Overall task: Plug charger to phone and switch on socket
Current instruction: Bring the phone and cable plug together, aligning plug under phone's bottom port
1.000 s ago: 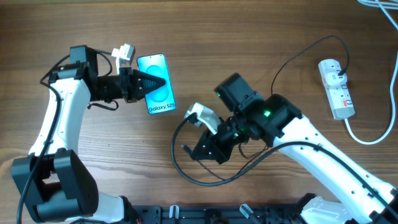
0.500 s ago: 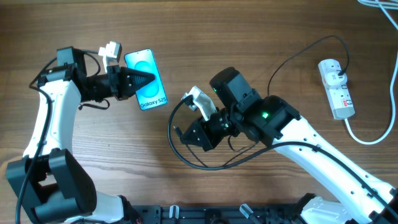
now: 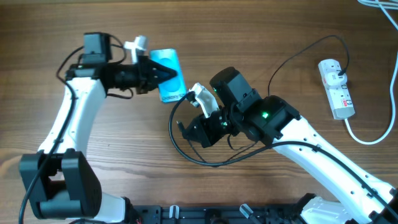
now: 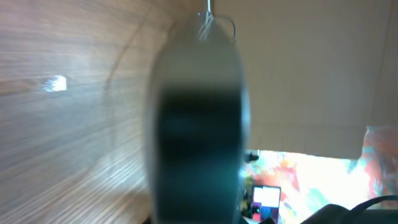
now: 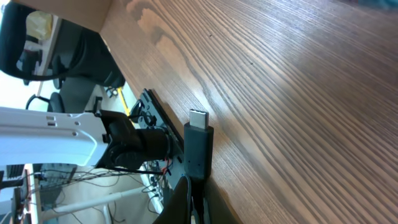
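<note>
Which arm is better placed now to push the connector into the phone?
Right. The right gripper is shut on the charger connector, whose metal tip is free. The left gripper holds the phone, so it can only present it.

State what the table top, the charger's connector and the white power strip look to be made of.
Brown table top: wood or wood-look laminate; grain lines, faint sheen.
Black charger connector: smooth plastic-looking body; bright silvery tip, probably metal.
White oblong power strip: likely moulded plastic; smooth, rounded ends.
</note>
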You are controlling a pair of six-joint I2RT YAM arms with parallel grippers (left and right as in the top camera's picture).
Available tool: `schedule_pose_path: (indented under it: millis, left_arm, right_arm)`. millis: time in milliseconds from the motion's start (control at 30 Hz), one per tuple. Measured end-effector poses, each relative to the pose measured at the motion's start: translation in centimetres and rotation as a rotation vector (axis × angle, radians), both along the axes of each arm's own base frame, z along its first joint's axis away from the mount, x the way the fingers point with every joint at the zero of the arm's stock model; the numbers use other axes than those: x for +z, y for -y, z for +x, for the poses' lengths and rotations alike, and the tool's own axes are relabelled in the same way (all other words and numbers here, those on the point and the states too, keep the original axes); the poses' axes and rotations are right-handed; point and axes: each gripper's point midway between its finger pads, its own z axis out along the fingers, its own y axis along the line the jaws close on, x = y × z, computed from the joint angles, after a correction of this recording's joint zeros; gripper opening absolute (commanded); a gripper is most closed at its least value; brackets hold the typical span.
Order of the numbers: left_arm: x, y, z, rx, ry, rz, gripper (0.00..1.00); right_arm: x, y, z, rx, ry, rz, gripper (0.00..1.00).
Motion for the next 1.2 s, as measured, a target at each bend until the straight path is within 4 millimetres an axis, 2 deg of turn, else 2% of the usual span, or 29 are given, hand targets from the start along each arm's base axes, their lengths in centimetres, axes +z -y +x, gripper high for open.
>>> schedule_pose_path:
  millis: [167, 400, 633, 867, 1200]
  left_arm:
    - [0.8, 0.7, -0.3, -0.033, 0.016, -0.045, 0.04]
    - [1.6, 0.9, -0.7, -0.064, 0.047, -0.086, 0.04]
    - [2.1, 1.4, -1.1, -0.098, 0.079, -0.112, 0.04]
    - [2.2, 2.2, -1.3, -0.124, 0.104, -0.112, 0.04]
    - [2.2, 2.2, -1.2, -0.124, 0.11, -0.112, 0.04]
  right_arm:
    - [-0.5, 0.4, 1.0, -0.065, 0.012, -0.037, 0.04]
    - [0.3, -0.3, 2.7, -0.129, 0.059, -0.006, 0.04]
    - [0.1, 0.1, 3.9, -0.195, 0.081, -0.031, 0.04]
    - [0.1, 0.0, 3.9, -0.2, 0.085, -0.032, 0.04]
    - [0.1, 0.0, 4.2, -0.219, 0.087, -0.037, 0.04]
